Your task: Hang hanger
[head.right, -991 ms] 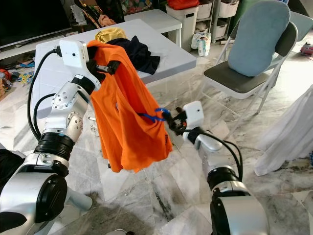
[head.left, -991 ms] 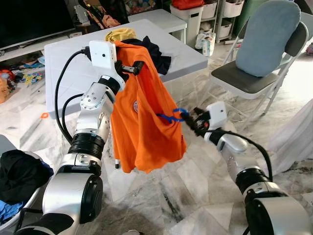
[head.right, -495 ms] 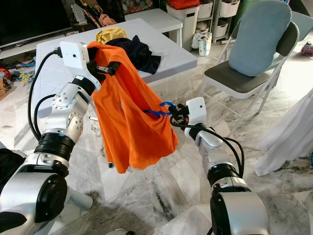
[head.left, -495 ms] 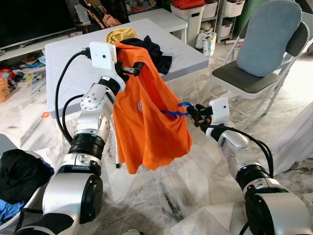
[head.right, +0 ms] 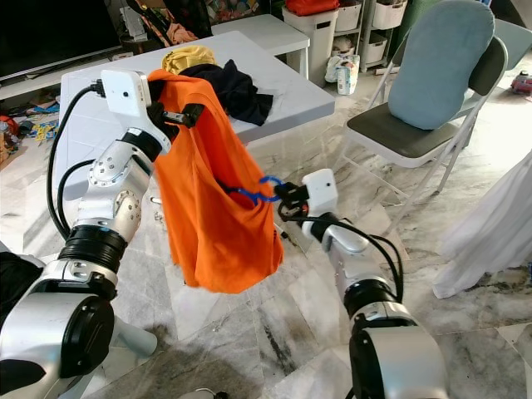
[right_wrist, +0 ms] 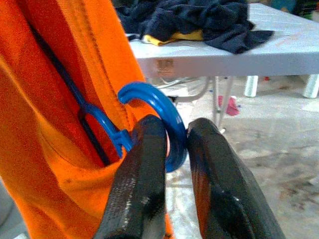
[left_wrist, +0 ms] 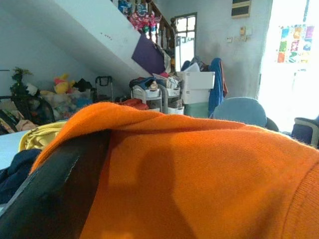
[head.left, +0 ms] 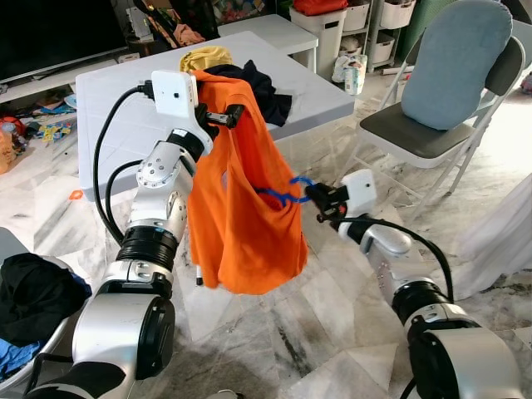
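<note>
Marble floor [head.left: 332, 324] spreads under a white rectangular table [head.left: 108, 116] at the far left and a grey folding chair with a pale blue cushion [head.left: 449, 75] at the far right. From the head camera, the left gripper [head.left: 218, 116], raised high near the table, pinches the top of an orange fabric shirt [head.left: 241, 216]; the right gripper [head.left: 312, 196], lower and to the right, holds the blue plastic hanger [head.left: 283, 196] poking from the shirt.

Left wrist view: orange cloth drapes over a black finger [left_wrist: 50, 194].

Right wrist view: two fingers [right_wrist: 144, 174] are pressed on the hanger's hook [right_wrist: 159, 107], with dark clothes [right_wrist: 199, 22] piled on the table behind.
</note>
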Tool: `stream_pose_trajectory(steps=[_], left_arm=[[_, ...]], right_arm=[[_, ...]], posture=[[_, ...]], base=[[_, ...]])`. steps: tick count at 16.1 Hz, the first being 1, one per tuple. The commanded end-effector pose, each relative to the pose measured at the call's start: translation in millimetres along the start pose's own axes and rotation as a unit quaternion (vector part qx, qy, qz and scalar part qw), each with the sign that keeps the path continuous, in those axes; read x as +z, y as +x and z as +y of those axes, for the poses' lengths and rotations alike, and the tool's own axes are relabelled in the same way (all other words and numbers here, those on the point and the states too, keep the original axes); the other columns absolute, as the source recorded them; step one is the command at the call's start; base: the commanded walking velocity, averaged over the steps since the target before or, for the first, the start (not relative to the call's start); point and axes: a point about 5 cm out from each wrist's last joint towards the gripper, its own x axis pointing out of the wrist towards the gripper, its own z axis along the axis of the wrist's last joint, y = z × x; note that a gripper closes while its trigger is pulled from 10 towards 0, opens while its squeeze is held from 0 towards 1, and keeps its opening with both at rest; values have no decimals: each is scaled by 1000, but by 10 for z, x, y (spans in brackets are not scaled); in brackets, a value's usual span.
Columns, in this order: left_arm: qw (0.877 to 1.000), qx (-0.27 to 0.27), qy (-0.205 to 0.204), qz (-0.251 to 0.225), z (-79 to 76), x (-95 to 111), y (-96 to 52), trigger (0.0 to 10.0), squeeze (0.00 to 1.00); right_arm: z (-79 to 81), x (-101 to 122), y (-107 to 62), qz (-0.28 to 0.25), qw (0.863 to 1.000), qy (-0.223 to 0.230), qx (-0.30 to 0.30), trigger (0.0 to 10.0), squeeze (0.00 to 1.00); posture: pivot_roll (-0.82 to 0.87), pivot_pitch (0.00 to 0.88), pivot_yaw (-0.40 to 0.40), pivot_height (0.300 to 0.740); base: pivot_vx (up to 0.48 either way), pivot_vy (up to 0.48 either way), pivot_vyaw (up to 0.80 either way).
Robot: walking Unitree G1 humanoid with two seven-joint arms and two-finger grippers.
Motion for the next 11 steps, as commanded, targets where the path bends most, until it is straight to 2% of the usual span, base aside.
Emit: stream_pose_trajectory(steps=[1,5,6,7,8,9,10,11], left_arm=[[1000,-8,9,-27,0,157,57,10000,0],[999,-16,8,-29,-20,158,53,10000,0],[999,-19,8,-29,-29,157,52,10000,0],[999,-19,8,-29,-31,159,55,10000,0],[999,-20,8,-29,-34,162,59,10000,0],[999,-21,8,-30,-33,166,60,10000,0],[999,-22,8,-30,-33,170,61,10000,0],[999,-22,8,-31,-32,174,61,10000,0]], right_arm=[[70,40,46,-8,1000,-5,28,10000,1000],[106,43,60,-5,999,-9,49,10000,1000],[150,11,63,2,998,-11,67,10000,945],[169,-1,64,6,997,-16,74,10000,769],[212,-41,66,16,996,-27,82,10000,188],[225,-65,68,23,996,-29,80,10000,180],[231,-85,67,28,996,-31,77,9569,149],[235,-99,67,32,996,-30,75,0,0]], posture=[[-52,0,75,740],[-50,0,74,740],[-50,0,74,740],[-48,0,75,740],[-48,0,75,740],[-47,0,74,740],[-45,0,72,740],[-44,0,72,740]], base=[[0,0,0],[0,0,0],[0,0,0],[0,0,0],[0,0,0],[0,0,0],[0,0,0],[0,0,0]])
